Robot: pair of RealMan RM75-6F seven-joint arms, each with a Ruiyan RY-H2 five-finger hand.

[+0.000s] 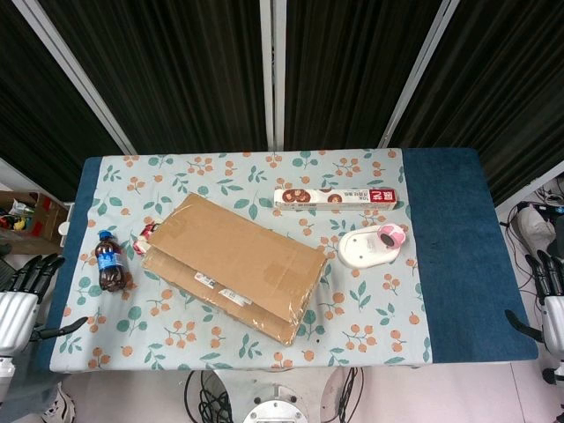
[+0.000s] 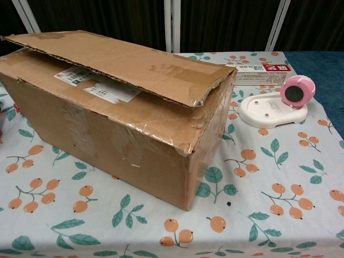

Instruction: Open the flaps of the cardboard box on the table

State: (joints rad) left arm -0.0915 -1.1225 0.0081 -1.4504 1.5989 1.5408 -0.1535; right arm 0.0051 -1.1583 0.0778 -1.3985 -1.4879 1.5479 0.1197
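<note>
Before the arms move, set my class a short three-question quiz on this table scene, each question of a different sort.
1. True or false: the cardboard box has both top flaps folded fully open.
2. What stands left of the box in the head view? A) bottle B) mug C) bowl
3. Fill in: the left hand and right hand hold ____.

Key:
1. False; the flaps lie over the top, the upper one slightly lifted.
2. A, the bottle.
3. Nothing; both sit off the table sides.

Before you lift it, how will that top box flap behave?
The top flap looks like thin corrugated card, so probably light and bendy. It already sits slightly raised, so it should likely swing up easily. Its torn corner may crumple.
</note>
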